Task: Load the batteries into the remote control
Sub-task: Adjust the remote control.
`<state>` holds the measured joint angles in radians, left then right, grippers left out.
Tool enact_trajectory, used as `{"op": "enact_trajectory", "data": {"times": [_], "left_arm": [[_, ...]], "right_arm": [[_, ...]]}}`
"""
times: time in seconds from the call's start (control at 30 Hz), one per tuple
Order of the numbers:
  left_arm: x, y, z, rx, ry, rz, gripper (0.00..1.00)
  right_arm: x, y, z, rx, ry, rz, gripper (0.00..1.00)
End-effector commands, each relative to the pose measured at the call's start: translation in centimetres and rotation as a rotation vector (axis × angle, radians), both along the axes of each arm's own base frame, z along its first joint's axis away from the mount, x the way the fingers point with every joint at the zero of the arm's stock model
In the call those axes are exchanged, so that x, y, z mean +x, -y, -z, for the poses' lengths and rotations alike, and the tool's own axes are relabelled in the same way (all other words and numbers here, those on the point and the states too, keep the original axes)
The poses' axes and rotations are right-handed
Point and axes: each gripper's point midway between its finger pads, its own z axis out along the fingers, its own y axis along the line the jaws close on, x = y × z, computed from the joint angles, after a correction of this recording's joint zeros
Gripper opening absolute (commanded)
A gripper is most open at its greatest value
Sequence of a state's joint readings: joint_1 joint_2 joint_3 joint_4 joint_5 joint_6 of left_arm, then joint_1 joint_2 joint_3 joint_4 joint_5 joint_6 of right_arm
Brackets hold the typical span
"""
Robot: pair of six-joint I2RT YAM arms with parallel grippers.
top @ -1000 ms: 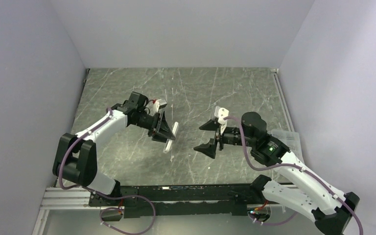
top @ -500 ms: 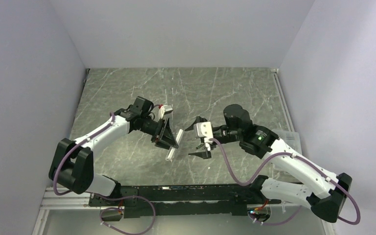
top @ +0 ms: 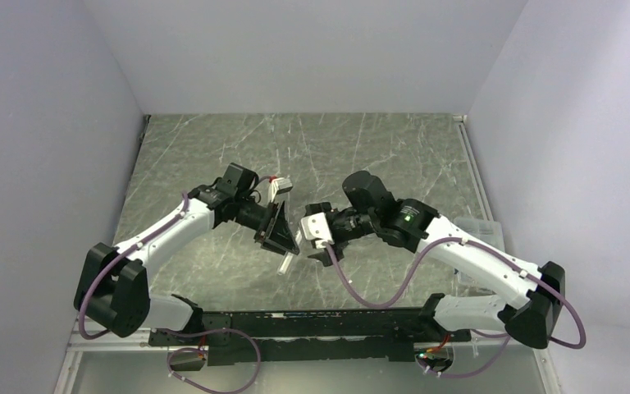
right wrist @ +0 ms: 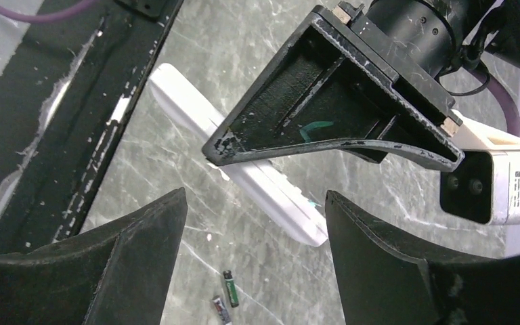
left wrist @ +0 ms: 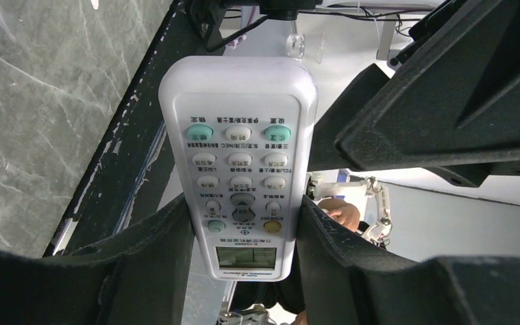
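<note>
My left gripper [top: 280, 235] is shut on the white remote control [top: 285, 261] and holds it tilted above the table. In the left wrist view the remote control [left wrist: 240, 156] faces the camera button side up, clamped by its long edges between the fingers of my left gripper [left wrist: 244, 217]. My right gripper [top: 318, 238] is open and empty, close to the right of the remote. In the right wrist view my open right gripper [right wrist: 254, 198] frames the remote control [right wrist: 274, 193] and two batteries [right wrist: 230, 288] lying side by side on the table below.
The table is grey marble [top: 336, 148] with white walls on three sides. A clear plastic box [top: 482, 231] lies at the right edge, partly behind the right arm. A black rail [top: 295, 322] runs along the near edge.
My right arm has moved slightly left, and its open gripper now sits right next to the remote. My left gripper has shifted slightly nearer, still holding the remote.
</note>
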<state>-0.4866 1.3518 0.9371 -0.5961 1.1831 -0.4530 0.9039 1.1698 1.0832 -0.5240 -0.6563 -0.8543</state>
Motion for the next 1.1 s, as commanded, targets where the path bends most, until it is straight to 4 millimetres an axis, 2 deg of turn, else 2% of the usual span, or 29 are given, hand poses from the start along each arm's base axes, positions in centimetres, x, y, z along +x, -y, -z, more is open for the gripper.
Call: {"op": "enact_trajectory", "data": {"times": [0.0,0.3,0.5,0.7,1.07], "left_arm": [[-1.1,0.1,-1.6,-0.067,0.041,0.054,0.24],[-2.0,0.5,-1.6,-0.069,0.046,0.086,0.24],[-2.3,0.6,-1.6,-0.07,0.051,0.1,0.24],[-2.6,0.7,-1.8,-0.073,0.063,0.114,0.24],[-3.2,1.0,-1.9,-0.075,0.074,0.14,0.24]], "right_arm": [[1.0,-0.6,-1.5,-0.012,0.113,-0.006,0.76],[1.3,-1.1,-0.5,-0.11,0.188,-0.004,0.7],[1.1,-0.6,-0.3,-0.172,0.221,0.004,0.66],[1.0,-0.4,0.1,-0.214,0.235,0.005,0.57],[0.2,-0.5,1.3,-0.291,0.242,-0.025,0.54]]}}
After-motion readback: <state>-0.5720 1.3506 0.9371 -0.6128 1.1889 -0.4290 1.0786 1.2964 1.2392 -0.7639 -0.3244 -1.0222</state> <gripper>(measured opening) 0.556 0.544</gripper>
